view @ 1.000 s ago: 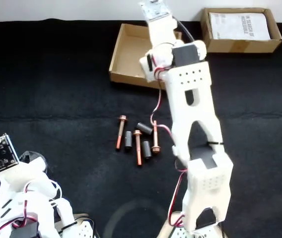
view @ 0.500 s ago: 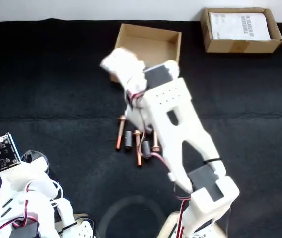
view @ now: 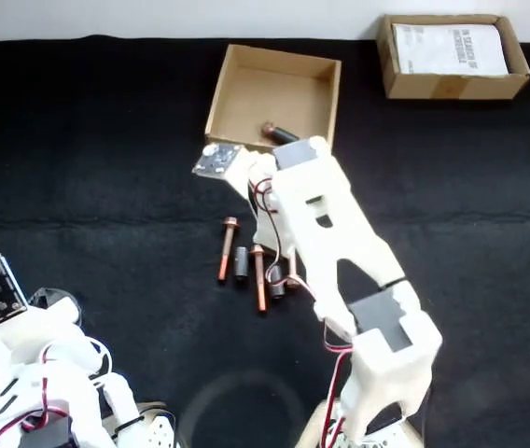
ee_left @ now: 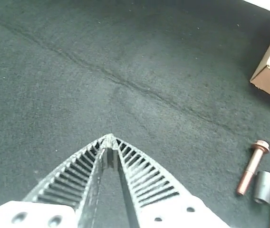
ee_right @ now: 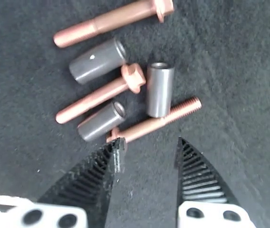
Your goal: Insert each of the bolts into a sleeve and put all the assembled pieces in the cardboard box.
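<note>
**Spread fingers over the loose parts.** The right gripper [ee_right: 149, 146] hangs above the pile on the black cloth [view: 106, 140], its two fingers wide apart and holding nothing.

Just ahead of its tips lies the nearest bolt [ee_right: 159, 121]. The bolt's long axis slants across the gap between the fingers, close to the line along which they would close. Its threaded end points out past one fingertip. The other end runs up to the opposite fingertip, which seems to hide the head.

A grey sleeve [ee_right: 159, 89] lies crosswise against that bolt, its open bore facing away from the gripper. A second sleeve [ee_right: 101, 121] lies alongside the bolt's hidden end. Beyond them are the middle bolt [ee_right: 99, 95], a third sleeve [ee_right: 97, 61] and the farthest bolt [ee_right: 111, 21], roughly parallel, with both bolt heads on the same side.

From above, these two bolts run lengthwise from the arms toward the cardboard box [view: 265, 89], heads on the box side. One assembled piece [view: 279, 133] lies in the box, by the wall nearest the arms.

The left gripper [ee_left: 109, 142] has its fingers pressed together and empty. It sits high over bare cloth, well apart from the pile, so the right arm is plainly the nearer.

Taking the nearest bolt squarely would likely call for a wrist turn first, so that the fingers close across the shank and not along it.
</note>
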Motion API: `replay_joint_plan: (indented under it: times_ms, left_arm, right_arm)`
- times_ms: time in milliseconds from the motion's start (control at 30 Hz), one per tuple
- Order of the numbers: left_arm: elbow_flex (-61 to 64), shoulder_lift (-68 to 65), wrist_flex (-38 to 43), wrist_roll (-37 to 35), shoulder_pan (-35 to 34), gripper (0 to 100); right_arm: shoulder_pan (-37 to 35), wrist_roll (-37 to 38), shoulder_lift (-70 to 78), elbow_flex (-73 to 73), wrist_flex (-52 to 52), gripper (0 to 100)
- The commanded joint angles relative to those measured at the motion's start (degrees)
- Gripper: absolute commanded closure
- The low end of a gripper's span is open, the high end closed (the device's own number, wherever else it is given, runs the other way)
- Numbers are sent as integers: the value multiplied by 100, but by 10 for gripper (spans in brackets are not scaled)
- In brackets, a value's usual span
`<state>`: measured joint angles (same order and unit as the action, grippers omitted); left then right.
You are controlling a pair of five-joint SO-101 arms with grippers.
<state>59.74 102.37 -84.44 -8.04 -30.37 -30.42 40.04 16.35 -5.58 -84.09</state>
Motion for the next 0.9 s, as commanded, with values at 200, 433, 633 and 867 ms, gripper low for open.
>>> replay_joint_plan:
  times_ms: [200,433,633,867]
  left_arm:
    - [171,-22,114,26,-84,991]
    - [163,-13,114,26,-84,991]
    - [189,-13,114,26,-84,991]
    - [198,-13,114,26,-84,991]
  right_arm:
    - [-40,88,356,-13,505,840]
    - [-66,88,690,-13,1095,840]
    - [-180,88,1138,-84,1218,840]
    - [-189,44,2132,-998,1138,934]
